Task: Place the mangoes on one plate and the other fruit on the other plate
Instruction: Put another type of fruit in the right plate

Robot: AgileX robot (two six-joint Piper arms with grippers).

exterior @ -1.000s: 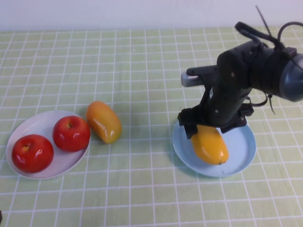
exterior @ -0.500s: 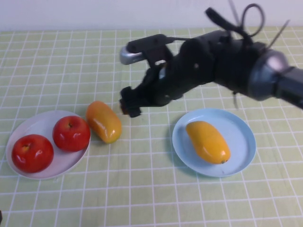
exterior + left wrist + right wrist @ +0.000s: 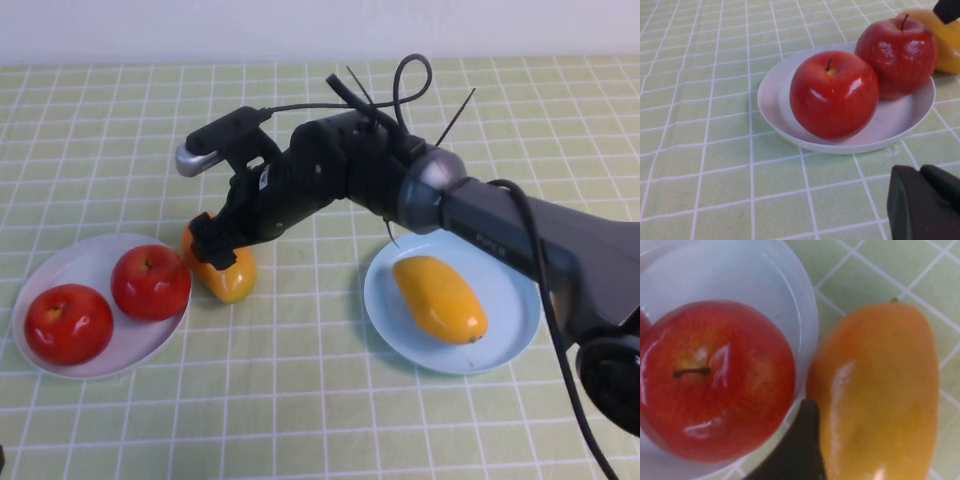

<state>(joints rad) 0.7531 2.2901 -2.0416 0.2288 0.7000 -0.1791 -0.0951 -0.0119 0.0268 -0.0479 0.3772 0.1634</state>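
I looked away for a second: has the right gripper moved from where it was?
Yes. The right gripper has swung left from over the blue plate, and now sits open over the mango beside the white plate.

Bright even light, soft shadows, blurred right wrist close-up.

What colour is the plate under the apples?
White plate under the apples, clearest in the left wrist view.
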